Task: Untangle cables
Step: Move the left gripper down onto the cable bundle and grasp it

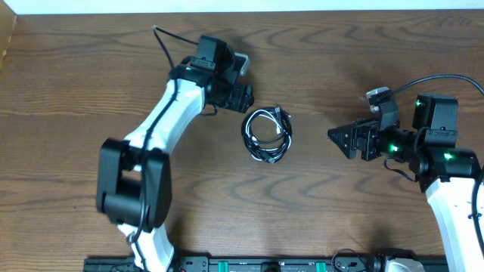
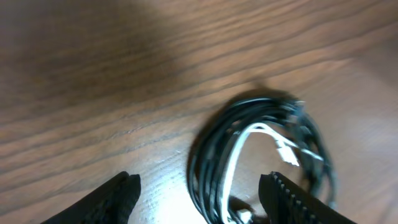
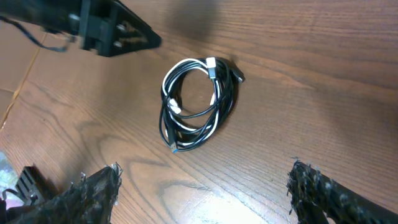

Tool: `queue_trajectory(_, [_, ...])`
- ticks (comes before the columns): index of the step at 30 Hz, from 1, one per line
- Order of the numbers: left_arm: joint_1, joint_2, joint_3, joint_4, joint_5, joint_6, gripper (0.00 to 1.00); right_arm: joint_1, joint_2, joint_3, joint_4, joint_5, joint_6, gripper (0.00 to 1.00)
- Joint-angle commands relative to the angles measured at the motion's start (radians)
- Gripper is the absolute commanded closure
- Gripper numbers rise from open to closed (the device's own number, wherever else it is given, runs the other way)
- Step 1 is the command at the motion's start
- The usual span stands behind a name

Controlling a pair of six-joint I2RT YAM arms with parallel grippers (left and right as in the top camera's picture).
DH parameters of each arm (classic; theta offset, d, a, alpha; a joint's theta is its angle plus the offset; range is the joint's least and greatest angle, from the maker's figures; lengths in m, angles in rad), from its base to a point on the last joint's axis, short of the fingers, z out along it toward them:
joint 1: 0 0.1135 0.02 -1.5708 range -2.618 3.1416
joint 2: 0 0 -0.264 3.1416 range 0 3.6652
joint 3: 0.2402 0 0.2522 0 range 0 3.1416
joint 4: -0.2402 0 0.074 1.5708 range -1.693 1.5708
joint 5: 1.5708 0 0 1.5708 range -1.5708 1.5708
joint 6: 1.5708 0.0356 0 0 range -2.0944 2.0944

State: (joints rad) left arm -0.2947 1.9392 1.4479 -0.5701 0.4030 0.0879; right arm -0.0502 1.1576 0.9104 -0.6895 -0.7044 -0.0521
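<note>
- We see the cables [image 1: 268, 134] lying as one small coil on the wooden table [image 1: 318, 60], roughly midway between the two arms in the overhead view.
- The coil is made of black cords looped together with one white cord [image 3: 214, 93] running through them. In the right wrist view small plug ends stick out at its upper edge, and another at its lower edge.
- Nothing touches the coil; it rests flat on the wood.
- The left gripper [image 1: 246, 97] sits just up and to the left of the coil, close to it but apart from it, with its tips pointed toward it.
- In the left wrist view that gripper [image 2: 202, 186] has its two fingers [image 2: 121, 196] spread, and nothing is pinched between them. The coil [image 2: 261, 155] shows blurred on the table beyond them, partly behind the toothed finger.
- The right gripper [image 1: 336, 136] is to the right of the coil, well apart from it, with its tips turned toward it.
- In the right wrist view its fingers [image 3: 93, 193] stand wide apart at the bottom corners, holding nothing, with the coil [image 3: 199, 102] beyond them.
</note>
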Motion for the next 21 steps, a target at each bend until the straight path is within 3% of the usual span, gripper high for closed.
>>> queue_trajectory(1, [-0.023, 0.072, 0.006, 0.026, -0.023, 0.005, 0.35, 0.000, 0.002, 0.018, -0.003, -0.001, -0.008, 0.14])
queue_trajectory(8, [-0.070, 0.127, 0.006, 0.057, -0.023, 0.005, 0.42, 0.000, 0.002, 0.018, -0.003, -0.001, -0.008, 0.14])
queue_trajectory(16, [-0.077, 0.140, 0.006, 0.060, -0.031, 0.005, 0.61, 0.000, 0.002, 0.018, -0.002, -0.001, -0.008, 0.14])
queue_trajectory(21, [-0.090, 0.141, -0.011, 0.051, -0.030, 0.001, 0.63, 0.000, 0.002, 0.018, -0.003, -0.001, -0.009, 0.14])
